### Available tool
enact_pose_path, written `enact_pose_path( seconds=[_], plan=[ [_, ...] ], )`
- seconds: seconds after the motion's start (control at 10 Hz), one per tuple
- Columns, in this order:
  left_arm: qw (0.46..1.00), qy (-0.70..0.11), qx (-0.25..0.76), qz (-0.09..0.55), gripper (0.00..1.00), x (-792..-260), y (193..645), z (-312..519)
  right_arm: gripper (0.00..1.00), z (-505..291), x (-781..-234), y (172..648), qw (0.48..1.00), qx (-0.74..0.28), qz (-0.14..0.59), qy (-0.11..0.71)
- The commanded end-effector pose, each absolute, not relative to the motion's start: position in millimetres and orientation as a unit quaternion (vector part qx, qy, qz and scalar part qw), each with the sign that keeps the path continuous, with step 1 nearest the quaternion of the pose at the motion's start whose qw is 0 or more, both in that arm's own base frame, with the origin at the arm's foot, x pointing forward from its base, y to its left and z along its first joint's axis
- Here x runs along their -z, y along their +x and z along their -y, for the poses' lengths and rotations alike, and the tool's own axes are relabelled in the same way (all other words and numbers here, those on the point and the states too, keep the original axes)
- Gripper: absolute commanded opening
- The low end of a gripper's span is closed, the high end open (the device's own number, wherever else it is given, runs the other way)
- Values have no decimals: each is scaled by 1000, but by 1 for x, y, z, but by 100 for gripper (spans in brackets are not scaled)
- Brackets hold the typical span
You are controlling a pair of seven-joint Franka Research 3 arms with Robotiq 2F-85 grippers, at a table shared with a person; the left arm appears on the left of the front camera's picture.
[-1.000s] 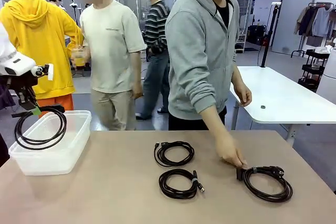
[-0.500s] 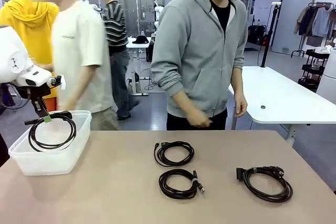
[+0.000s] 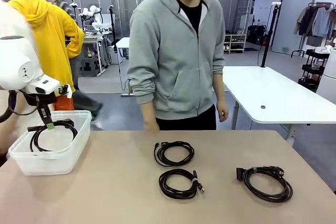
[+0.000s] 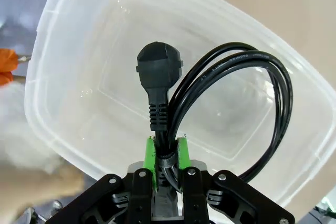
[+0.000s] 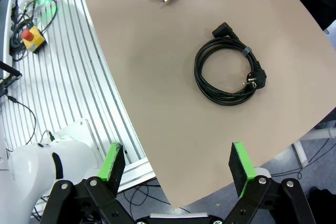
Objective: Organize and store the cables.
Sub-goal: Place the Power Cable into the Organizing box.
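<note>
Tan desk [image 3: 115,192], matte. Beyond it we note grey lab floor, a white table [image 3: 278,98] at far right and a clothes rack [image 3: 317,17] behind that. A person [image 3: 176,61] in a grey hoodie stands at the desk's far edge. A clear tub [image 3: 79,129] sits at the desk's left corner.

We see the left jaws clamped on a cable [image 4: 273,87] just below its plug [image 4: 159,64]. Its coil hangs within the tub's walls; we cannot tell whether it touches bottom.

The right jaws stand wide apart, high above the desk's right part. Three coils [image 3: 176,164] lie on the desk, two mid-desk and one right, all well apart from the tub.
</note>
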State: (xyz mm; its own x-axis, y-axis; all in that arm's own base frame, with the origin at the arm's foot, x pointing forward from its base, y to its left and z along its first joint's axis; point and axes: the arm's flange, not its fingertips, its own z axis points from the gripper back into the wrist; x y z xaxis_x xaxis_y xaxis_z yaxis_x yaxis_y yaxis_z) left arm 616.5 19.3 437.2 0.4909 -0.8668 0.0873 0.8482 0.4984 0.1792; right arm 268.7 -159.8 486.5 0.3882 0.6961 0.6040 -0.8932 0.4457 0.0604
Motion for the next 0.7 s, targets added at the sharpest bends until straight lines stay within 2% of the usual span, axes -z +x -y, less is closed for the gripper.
enact_pose_path(
  seconds=[0.0,0.6],
  plan=[
    [869,64,486,68,19,-445,620,-17,100,158,-488,268,816,-481,254,197],
    [859,65,501,85,19,-418,621,-21,100,158,-488,268,816,-481,254,197]
  ],
)
